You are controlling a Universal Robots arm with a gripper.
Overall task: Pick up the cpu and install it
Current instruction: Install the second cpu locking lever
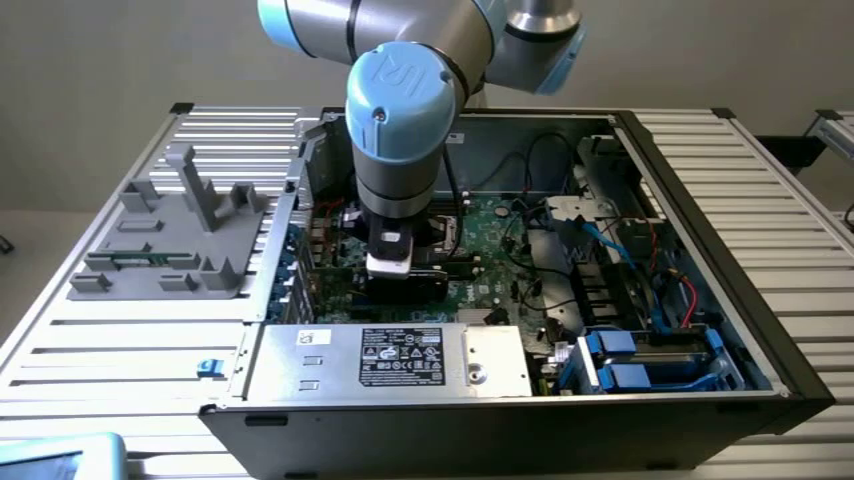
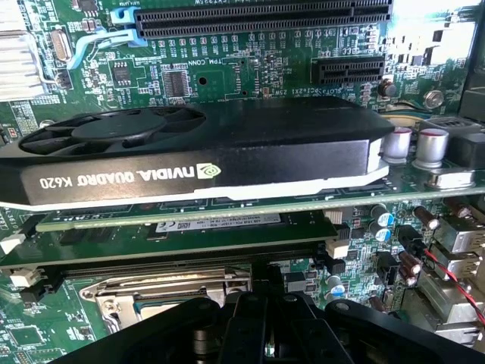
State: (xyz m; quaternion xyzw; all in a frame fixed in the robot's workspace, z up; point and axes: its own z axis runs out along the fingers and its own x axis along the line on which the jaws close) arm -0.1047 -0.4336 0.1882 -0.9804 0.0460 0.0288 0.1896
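Note:
My gripper [image 1: 404,288] reaches down into the open computer case [image 1: 694,190], low over the green motherboard [image 1: 501,265]. In the wrist view its black body [image 2: 258,330] hangs right over the board, beside the dark CPU socket with its metal frame [image 2: 163,294]. The gripper is shut, and nothing is held in it. The cpu is in the socket, inside the metal frame.
A black NVIDIA graphics card [image 2: 197,152] stands in its slot just beyond the socket, with a memory stick [image 2: 174,225] between them. A power supply [image 1: 387,358], blue drive caddies [image 1: 625,365] and cables [image 1: 607,245] fill the case. A grey fixture tray [image 1: 174,240] lies outside, at the exterior view's left.

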